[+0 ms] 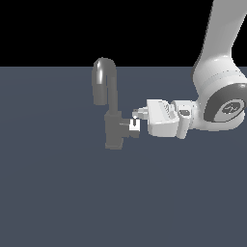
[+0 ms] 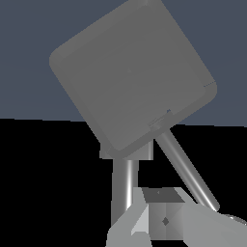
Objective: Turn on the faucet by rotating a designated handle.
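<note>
At the side of the grey faucet (image 1: 112, 108) standing mid-bench (image 1: 58, 193), the white end effector (image 1: 136, 119) reaches in horizontally from the exterior view's right, fingers closed together just above the short handle's end; they are not gripping it.

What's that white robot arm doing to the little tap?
The white arm reaches in from the exterior view's right, and its gripper is right at the handle, the short stub sticking out of the faucet's side. The fingertips sit together just above the stub's end, with none of it between them. The faucet stands upright on the dark floor, its curved spout arching above. No water shows, so the tap does not look turned on yet.
</note>
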`<state>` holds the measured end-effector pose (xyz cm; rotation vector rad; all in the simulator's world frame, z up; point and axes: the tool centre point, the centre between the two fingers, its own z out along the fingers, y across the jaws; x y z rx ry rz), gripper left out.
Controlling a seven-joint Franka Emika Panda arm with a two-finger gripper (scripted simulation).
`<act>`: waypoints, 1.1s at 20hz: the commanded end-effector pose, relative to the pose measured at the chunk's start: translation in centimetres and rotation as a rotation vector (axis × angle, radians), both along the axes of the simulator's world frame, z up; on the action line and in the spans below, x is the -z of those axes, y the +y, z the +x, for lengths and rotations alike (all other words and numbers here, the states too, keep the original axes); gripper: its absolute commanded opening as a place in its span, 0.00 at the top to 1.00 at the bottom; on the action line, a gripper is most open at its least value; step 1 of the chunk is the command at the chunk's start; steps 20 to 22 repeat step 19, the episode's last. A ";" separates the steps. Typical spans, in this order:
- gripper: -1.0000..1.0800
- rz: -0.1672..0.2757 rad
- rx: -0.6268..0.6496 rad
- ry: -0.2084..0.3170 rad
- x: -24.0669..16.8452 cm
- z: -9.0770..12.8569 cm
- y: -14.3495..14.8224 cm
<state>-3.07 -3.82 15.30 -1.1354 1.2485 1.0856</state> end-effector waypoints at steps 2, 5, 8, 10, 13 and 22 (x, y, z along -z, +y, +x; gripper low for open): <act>1.00 0.009 -0.006 0.031 1.8 -2.5 0.3; 1.00 0.010 -0.007 0.034 2.6 -3.8 0.4; 1.00 0.004 -0.005 0.001 1.6 -2.5 0.3; 1.00 0.005 -0.005 0.007 2.9 -3.0 0.4; 1.00 0.007 -0.006 0.017 4.7 -3.7 0.4; 1.00 0.010 -0.007 0.033 7.7 -4.9 0.6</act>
